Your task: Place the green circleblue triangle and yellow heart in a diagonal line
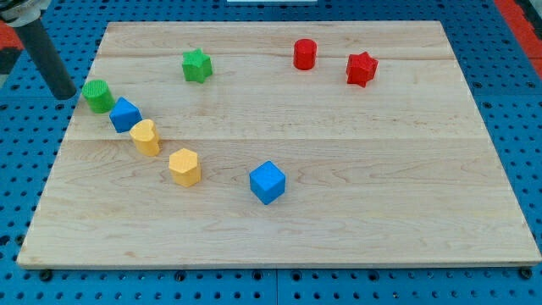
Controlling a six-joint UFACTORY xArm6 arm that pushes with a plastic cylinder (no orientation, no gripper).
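**Diagonal Line Nearly Formed at Board's Left Edge**

Inspecting board (356, 212) at this moment. No fingers fitted, so nothing opening, closing or gripping; only a dark rod, working by pushing.

Resting tip (66, 93) just off the board's left edge, at 9 o'clock from the green circle (98, 96), just beside it; contact not confirmable. Likely standing there for nudging that block rightward or for trimming its position.

Lying in a descending run toward 4 o'clock: green circle, then blue triangle (124, 114) touching or nearly touching it, then yellow heart (146, 137) close behind. Shape of the blue block reading more as a wedge; heart outline only faintly showing. Sitting further along the same slope, a yellow hexagon (185, 167), extending the line though not named in the task.

Standing apart: blue cube (268, 182) at 4 o'clock of the hexagon, green star (196, 65) at 2 o'clock of the circle, red cylinder (305, 54) and red star (361, 69) near the top, well clear of the work.

Judging the task as close to done, the three named blocks already aligning diagonally. Remaining risk: pushing the circle further, crowding the triangle and bending the line.
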